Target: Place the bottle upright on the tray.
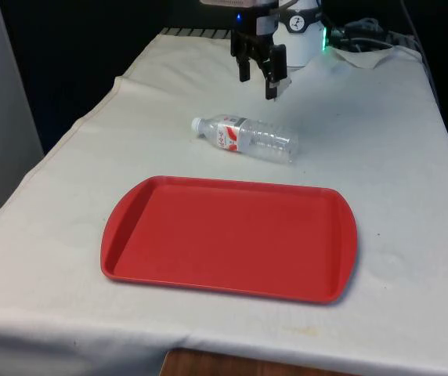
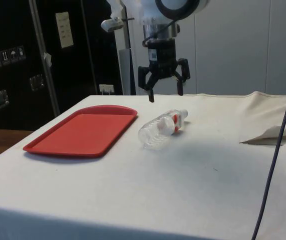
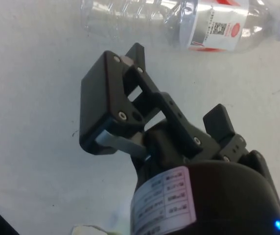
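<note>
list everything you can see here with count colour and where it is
bottle: 1, clear plastic with a red and white label and white cap, lying on its side on the cloth between the tray and the robot
tray: 1, red, flat on the cloth at the near end of the front view, nothing on it
cloth: 1, white, covering the table, folded up at the far corner
cable: 1, dark, hanging across the side view's edge
gripper: 1, black, jaws open, hovering above the cloth just beyond the bottle, apart from it

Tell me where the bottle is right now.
The bottle lies on its side on the white cloth, just beyond the red tray in the front view, below the open gripper.
</note>
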